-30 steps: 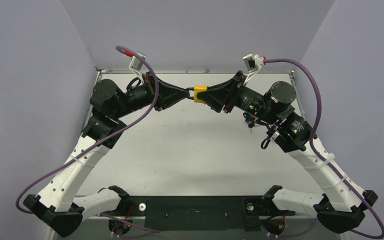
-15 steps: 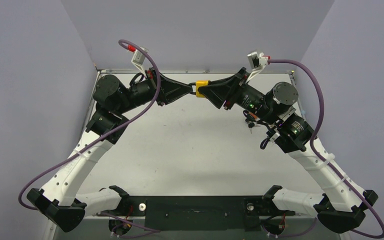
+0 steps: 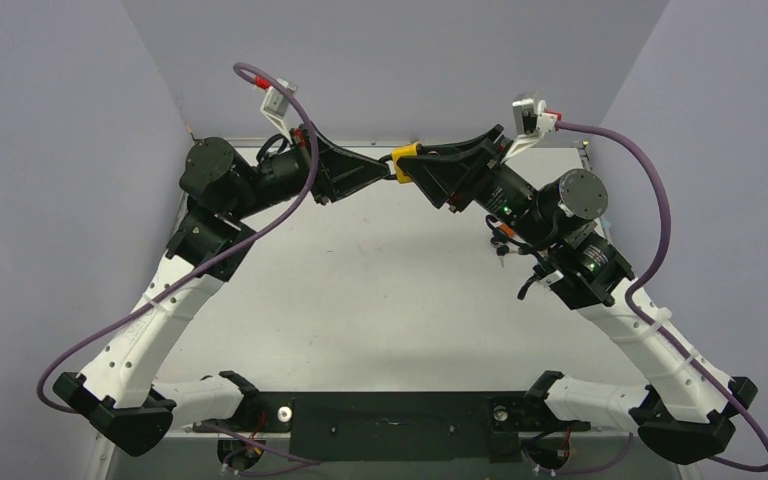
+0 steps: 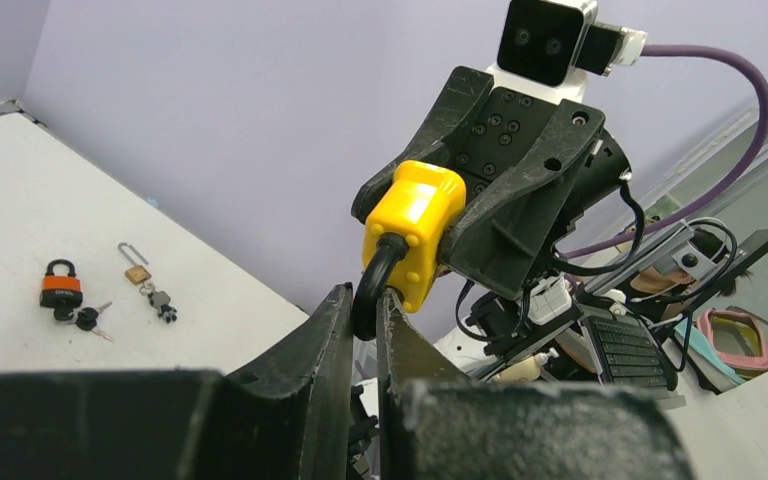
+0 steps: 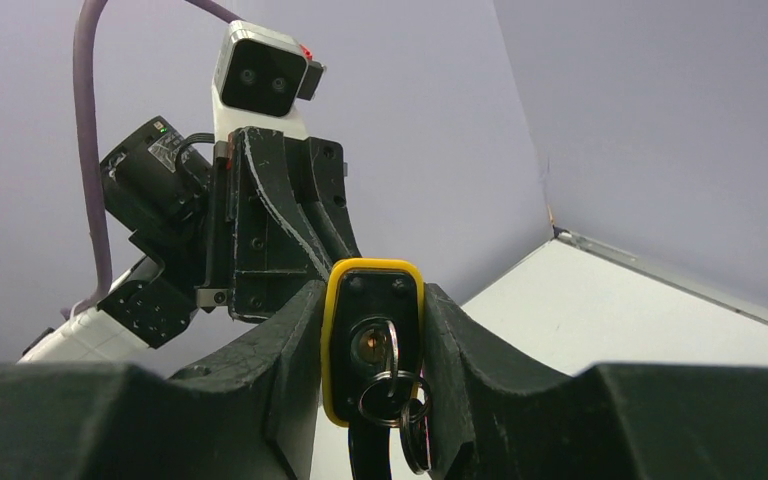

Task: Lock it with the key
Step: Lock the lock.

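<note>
**Padlock held in the air between both arms, key in but untouched**

Top view: the padlock (image 3: 403, 158) hangs over the far middle of the table (image 3: 380, 300), off its surface. The left gripper (image 3: 388, 172) meets it from the left and the right gripper (image 3: 412, 168) from the right. Against a second ago, both wrists have lifted and carried the padlock farther back, and its body now tilts, the right end higher.

Left wrist view: the left jaws are pinched on the black shackle (image 4: 372, 285), and the right gripper's fingers clasp the yellow body. Far to the left, an orange padlock (image 4: 60, 284) and a brass padlock (image 4: 137, 268) lie on the table with their keys.

Right wrist view: the right jaws are clamped on the body's two sides. The key (image 5: 390, 348) sits in the keyhole, its ring (image 5: 392, 392) dangling between the fingers.

Risks, as I judge them:
- Both grippers are occupied, so nothing is free to turn the key. Releasing the body would leave the padlock swinging from the shackle.
- The left grip on the thin, round shackle looks slight. A pull or twist between the arms could slide it out and drop the lock.
- The key sits deep between the right fingers, so reaching for it risks a collision.
</note>
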Available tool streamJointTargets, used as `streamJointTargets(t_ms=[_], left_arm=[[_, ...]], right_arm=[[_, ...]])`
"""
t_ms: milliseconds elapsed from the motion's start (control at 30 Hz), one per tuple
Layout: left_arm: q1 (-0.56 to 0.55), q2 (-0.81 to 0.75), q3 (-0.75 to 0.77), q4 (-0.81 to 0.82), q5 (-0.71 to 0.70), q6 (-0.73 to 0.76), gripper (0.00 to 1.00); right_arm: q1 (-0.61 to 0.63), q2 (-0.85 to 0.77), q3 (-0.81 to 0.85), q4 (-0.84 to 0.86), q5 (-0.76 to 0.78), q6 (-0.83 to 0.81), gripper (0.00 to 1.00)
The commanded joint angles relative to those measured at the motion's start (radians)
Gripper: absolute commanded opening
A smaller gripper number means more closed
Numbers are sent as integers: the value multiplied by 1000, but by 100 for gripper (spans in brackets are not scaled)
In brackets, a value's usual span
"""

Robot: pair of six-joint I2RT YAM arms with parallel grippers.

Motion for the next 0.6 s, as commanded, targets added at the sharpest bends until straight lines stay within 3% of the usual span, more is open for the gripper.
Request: streamJointTargets(t_ms=[0, 267, 567], left_arm=[[-119, 31, 139, 57, 184, -1, 0], [-118, 77, 195, 100, 203, -51, 0], [-146, 104, 241, 39, 206, -17, 0]], right_arm=[[97, 142, -88, -142, -88, -9, 0], [123, 132, -123, -150, -43, -21, 0], [161, 167, -118, -164, -22, -34, 0]])
